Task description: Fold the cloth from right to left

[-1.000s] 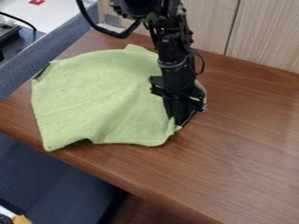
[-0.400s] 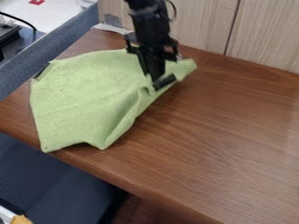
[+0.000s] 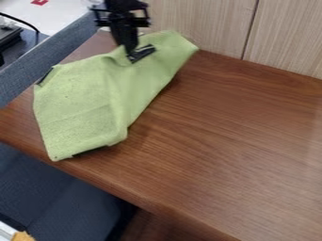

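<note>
Well, pincer [image 3: 131,52] grips green cloth [image 3: 80,103], pt. raised above tbl [image 3: 220,141].

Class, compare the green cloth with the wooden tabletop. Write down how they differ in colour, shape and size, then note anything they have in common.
Colour: the cloth is light green, while the tabletop is brown with darker grain lines.
Shape: the cloth is creased, with an uneven outline and a raised far part; the tabletop is flat with long, straight edges.
Size: the cloth is smaller than the tabletop.
In common: each is mostly one overall colour.
</note>
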You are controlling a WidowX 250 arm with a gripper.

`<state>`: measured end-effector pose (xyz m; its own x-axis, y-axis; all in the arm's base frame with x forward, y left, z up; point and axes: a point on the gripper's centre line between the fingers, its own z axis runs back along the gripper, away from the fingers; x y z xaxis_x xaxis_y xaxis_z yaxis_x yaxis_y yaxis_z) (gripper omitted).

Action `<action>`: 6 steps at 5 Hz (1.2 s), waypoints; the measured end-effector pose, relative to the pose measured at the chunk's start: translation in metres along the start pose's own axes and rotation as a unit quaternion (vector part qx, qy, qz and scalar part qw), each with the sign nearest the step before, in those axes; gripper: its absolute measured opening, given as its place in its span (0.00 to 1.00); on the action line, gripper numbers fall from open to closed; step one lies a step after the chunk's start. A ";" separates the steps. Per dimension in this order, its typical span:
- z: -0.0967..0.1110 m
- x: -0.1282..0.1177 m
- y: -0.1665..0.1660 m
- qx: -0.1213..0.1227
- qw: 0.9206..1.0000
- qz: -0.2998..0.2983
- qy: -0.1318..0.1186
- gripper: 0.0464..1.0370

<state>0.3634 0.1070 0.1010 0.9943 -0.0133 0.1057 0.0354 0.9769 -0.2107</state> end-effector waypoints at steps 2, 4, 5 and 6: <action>-0.009 -0.010 0.086 0.012 0.995 0.099 0.027 0.01; -0.042 -0.023 0.135 0.017 0.986 0.148 0.074 0.01; -0.048 -0.027 0.145 0.016 0.983 0.158 0.087 0.02; -0.044 -0.028 0.148 0.027 0.982 0.163 0.095 0.17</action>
<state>0.3448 0.2428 0.0242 0.9528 0.2680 -0.1424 -0.2885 0.9457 -0.1501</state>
